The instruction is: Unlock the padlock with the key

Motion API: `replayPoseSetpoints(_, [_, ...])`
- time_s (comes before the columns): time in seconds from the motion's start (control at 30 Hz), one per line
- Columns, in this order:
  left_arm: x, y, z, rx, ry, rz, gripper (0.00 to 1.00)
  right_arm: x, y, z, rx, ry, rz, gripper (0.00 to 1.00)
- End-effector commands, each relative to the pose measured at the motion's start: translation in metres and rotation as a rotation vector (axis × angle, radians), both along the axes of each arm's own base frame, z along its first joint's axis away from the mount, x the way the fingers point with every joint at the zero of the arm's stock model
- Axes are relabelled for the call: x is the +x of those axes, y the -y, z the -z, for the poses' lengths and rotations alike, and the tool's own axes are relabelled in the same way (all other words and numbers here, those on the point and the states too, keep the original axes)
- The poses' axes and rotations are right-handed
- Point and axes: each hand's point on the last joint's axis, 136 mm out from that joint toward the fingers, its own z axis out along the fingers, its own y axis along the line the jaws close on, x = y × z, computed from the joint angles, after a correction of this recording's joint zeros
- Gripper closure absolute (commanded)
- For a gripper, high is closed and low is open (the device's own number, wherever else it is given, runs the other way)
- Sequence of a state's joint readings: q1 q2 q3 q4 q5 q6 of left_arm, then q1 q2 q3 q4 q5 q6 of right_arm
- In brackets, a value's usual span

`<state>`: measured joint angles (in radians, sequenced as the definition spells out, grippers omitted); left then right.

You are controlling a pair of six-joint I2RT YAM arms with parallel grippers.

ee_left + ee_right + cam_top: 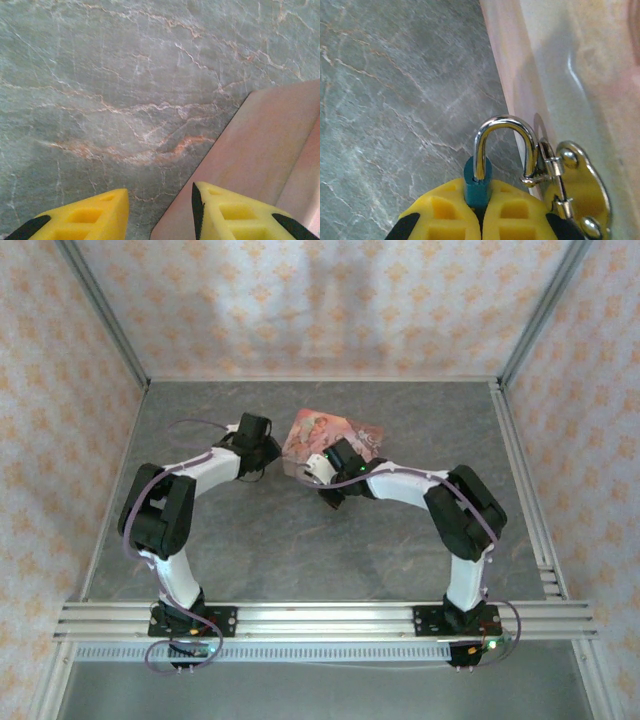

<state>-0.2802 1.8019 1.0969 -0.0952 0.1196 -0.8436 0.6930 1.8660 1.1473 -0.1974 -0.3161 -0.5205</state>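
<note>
The right tool (481, 202) is closed tight on the padlock (476, 186). Its two yellow fingers (445, 215) meet with the small blue body pinched between their tips, and only the top of that body shows above them. The shackle (505, 122) rises from the body as a bright metal arch. Its far leg comes down at the hasp (575, 185), a shiny metal fitting fixed to the side of the pink tin (580, 75). Whether the shackle is locked into the body cannot be told from here. So the padlock hangs at the tin's hasp, just above the grey marbled bench (395, 100), with the tin's wall just beside it.

The left tool (159, 194) stands partly open, its yellow fingers (100, 215) set a moderate gap apart with nothing between them. One fingertip hovers over bare bench (125, 75) and the other over the edge of the tin (260, 150).

From above, the left tool (268, 462) and right tool (308, 468) face each other closely at the near-left corner of the tin (325, 430). The tin lies toward the back middle of the bench (300, 540).
</note>
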Motion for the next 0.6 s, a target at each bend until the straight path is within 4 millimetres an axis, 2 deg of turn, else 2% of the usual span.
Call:
replayPoseSetpoints(0.0, [-0.019,0.017,0.017,-0.016,-0.076,0.069,0.6,-0.007,0.02,0.021,-0.078,-0.083,0.075,1.0])
replayPoseSetpoints(0.07, [-0.02,0.018,0.018,-0.021,-0.078,0.068,0.6,-0.005,0.011,0.019,-0.066,-0.085,0.058,0.96])
replayPoseSetpoints(0.1, [-0.019,0.018,0.018,-0.02,-0.078,0.07,0.6,-0.003,0.006,0.014,-0.042,-0.07,0.061,0.88])
replayPoseSetpoints(0.17, [-0.02,0.017,0.017,-0.016,-0.081,0.071,0.6,0.001,-0.003,-0.002,0.036,-0.054,0.069,0.76])
replayPoseSetpoints(0.27, [-0.02,0.016,0.013,-0.008,-0.074,0.072,0.6,0.004,-0.007,-0.025,0.108,-0.02,0.093,0.67])
replayPoseSetpoints(0.43, [-0.02,0.017,0.009,-0.011,-0.065,0.076,0.6,-0.002,0.009,-0.037,0.15,-0.015,0.153,0.62])
replayPoseSetpoints(0.53, [-0.02,0.017,0.011,-0.015,-0.067,0.077,0.6,-0.014,0.011,-0.041,0.224,-0.034,0.174,0.64])
replayPoseSetpoints(0.57, [-0.02,0.018,0.011,-0.016,-0.067,0.078,0.6,-0.017,0.011,-0.042,0.255,-0.045,0.179,0.68])
